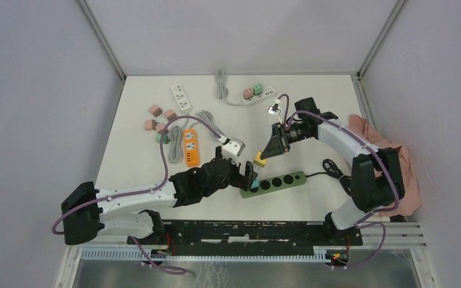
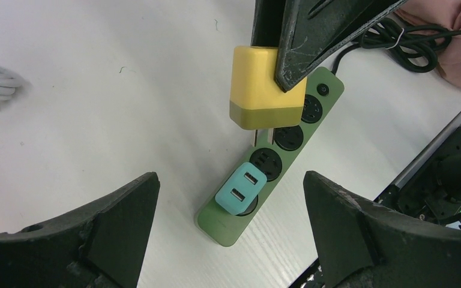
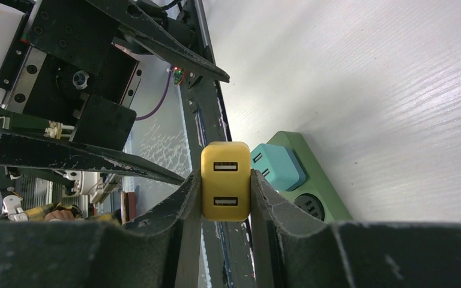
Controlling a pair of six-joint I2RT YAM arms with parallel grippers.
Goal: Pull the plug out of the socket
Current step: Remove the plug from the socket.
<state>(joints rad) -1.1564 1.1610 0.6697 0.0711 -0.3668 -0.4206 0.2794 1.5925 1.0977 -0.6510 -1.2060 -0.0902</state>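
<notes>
The socket is a green power strip (image 1: 282,180) lying on the white table. My right gripper (image 1: 264,156) is shut on a yellow plug (image 3: 225,180), which hangs above the strip and apart from it (image 2: 267,90). A teal plug (image 2: 244,189) still sits in the socket nearest the strip's left end (image 3: 279,165). My left gripper (image 1: 250,177) hovers over that end, wide open with nothing between its fingers (image 2: 120,228). The teal plug shows in the gap below.
An orange strip (image 1: 191,147), a white strip (image 1: 181,98) and loose pink plugs lie at the back left, another white strip with pink and green plugs (image 1: 257,96) at the back middle. A pink cloth (image 1: 396,162) and the coiled black cable (image 1: 335,171) are on the right.
</notes>
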